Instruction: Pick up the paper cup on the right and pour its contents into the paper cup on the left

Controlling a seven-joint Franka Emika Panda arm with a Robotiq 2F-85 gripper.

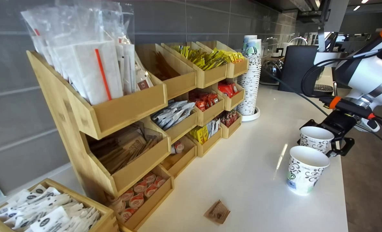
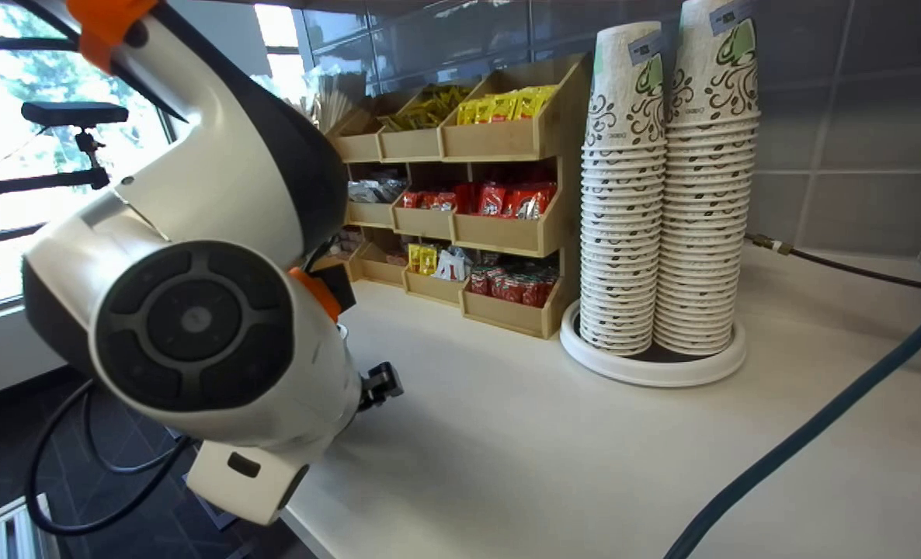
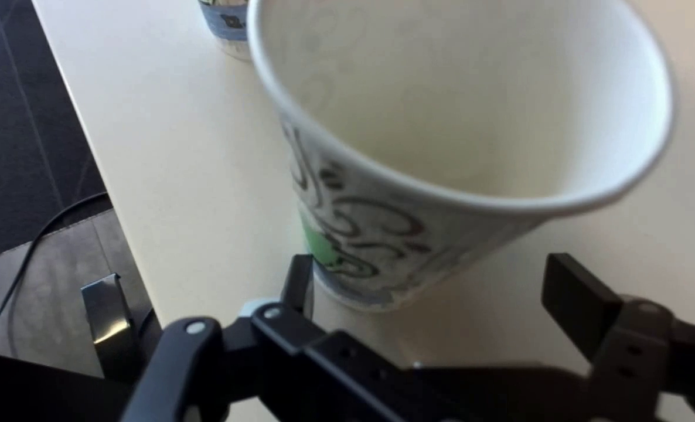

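Observation:
Two white paper cups with a dark swirl print stand upright on the counter. The right paper cup [image 3: 382,234] [image 1: 316,142] is directly ahead of my gripper [image 3: 432,266], which is open. The left finger [image 3: 298,281] is right by the cup's lower side, and touching cannot be told. A wide gap separates the right finger [image 3: 582,302] from the cup. The left paper cup [image 1: 307,172] shows only its base [image 3: 230,26] at the top left of the wrist view. The right paper cup is empty; what the left one contains is not clear. In an exterior view the arm hides nearly everything there except one finger [image 2: 380,384].
Wooden condiment bins [image 1: 129,112] line the wall. Tall stacks of paper cups [image 2: 662,233] rise from a round white tray [image 2: 655,374]. A brown packet [image 1: 217,212] lies on the counter [image 1: 242,180]. The counter's edge runs close beside both cups.

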